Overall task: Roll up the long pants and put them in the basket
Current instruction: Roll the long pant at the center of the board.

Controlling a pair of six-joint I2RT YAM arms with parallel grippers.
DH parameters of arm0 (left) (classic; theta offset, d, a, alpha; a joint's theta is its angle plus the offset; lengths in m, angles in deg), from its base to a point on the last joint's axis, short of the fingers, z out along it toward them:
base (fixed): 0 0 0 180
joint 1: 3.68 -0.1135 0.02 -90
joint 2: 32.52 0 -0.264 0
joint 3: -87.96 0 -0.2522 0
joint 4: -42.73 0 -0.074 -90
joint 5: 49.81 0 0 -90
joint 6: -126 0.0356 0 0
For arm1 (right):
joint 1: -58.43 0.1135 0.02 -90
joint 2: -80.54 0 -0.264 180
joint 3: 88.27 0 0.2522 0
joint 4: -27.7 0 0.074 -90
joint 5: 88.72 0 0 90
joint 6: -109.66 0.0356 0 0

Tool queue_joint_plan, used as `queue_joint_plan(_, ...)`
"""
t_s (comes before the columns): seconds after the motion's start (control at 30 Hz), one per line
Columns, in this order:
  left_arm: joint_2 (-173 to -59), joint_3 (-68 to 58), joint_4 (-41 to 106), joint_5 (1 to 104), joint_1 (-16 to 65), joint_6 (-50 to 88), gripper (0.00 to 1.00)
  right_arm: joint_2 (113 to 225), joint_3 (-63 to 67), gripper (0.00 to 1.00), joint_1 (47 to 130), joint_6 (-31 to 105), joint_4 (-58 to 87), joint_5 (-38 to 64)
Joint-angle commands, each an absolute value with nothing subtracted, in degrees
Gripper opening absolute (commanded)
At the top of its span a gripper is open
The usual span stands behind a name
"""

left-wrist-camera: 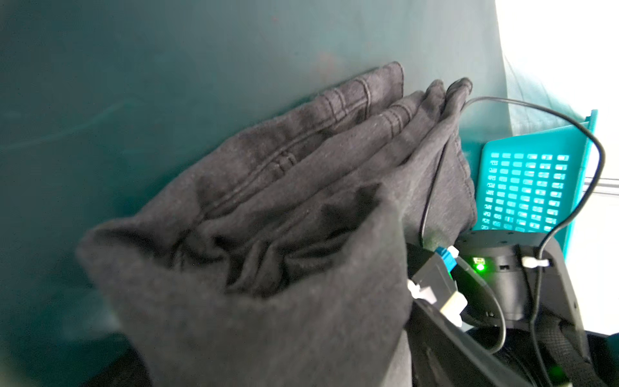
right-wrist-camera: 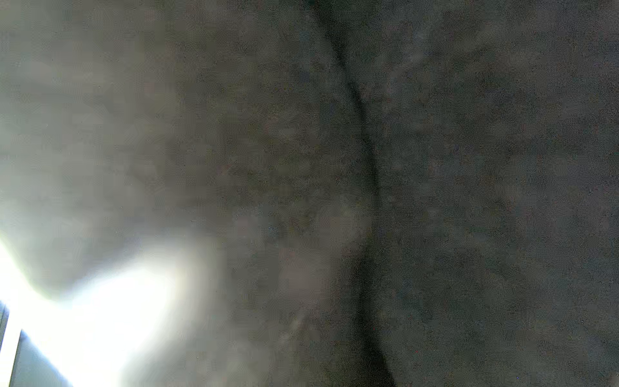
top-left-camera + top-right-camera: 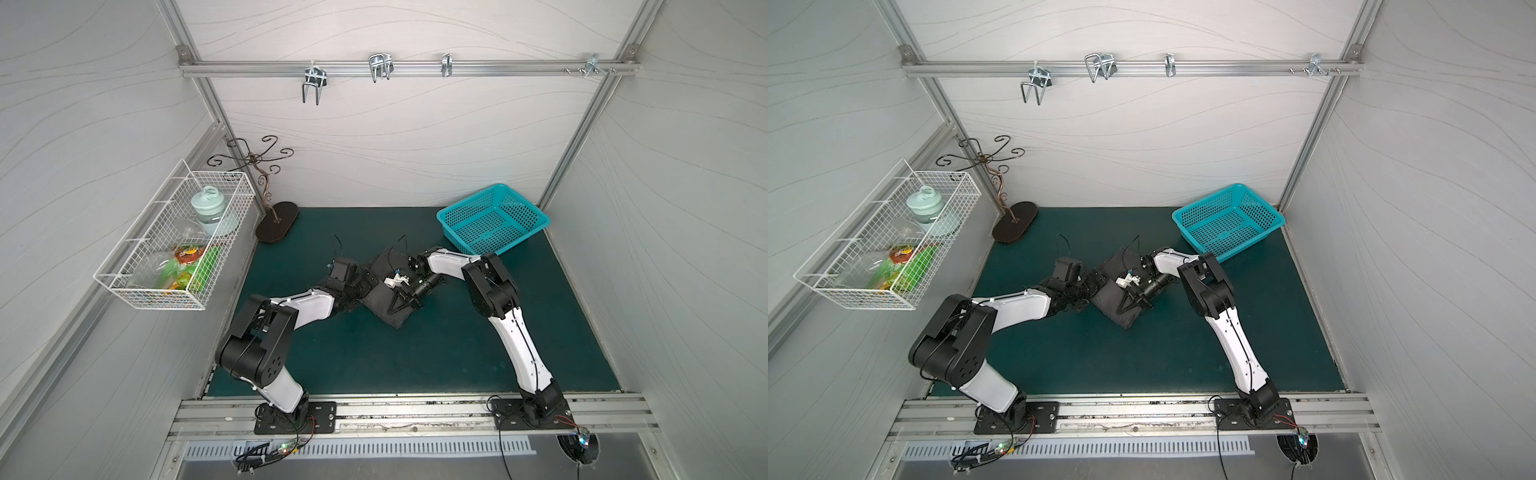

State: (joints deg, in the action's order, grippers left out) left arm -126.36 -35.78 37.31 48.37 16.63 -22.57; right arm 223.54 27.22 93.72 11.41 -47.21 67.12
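Top views: long pants (image 3: 380, 306) bundled; left gripper (image 3: 360, 285), right gripper (image 3: 395, 309) opening untellable; snack bag (image 3: 189, 259) print unreadable.

Green mat (image 3: 415, 357) carries bundled long pants (image 3: 382, 309), teal basket (image 3: 469, 200), scroll stand (image 3: 277, 226).

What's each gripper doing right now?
left gripper: cannot tell, its jaws are hidden against the long pants.
right gripper: looks closed on the long pants; fabric fills its wrist view.
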Motion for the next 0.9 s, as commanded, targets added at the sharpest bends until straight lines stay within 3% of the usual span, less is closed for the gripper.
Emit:
queue_joint_plan(0.0, -131.64, -34.3, 40.11, 48.24, 16.8, -21.73, 0.96, 232.06, 21.27, 0.0, 92.41, 15.74, -51.89, 44.88)
queue_joint_plan(0.57, -142.04, -30.71, 47.72, 52.11, 16.53, -21.24, 0.95, 232.19, 19.7, 0.0, 91.91, 15.88, -51.95, 46.1)
queue_joint_plan(0.73, -144.65, -29.19, 49.2, 55.21, 16.53, -20.35, 0.91, 232.86, 20.06, 0.0, 91.98, 15.71, -52.32, 45.97)
queue_joint_plan(0.87, -145.94, -28.57, 49.54, 57.02, 16.56, -19.47, 0.83, 233.25, 20.59, 0.0, 92.53, 15.37, -52.74, 46.2)
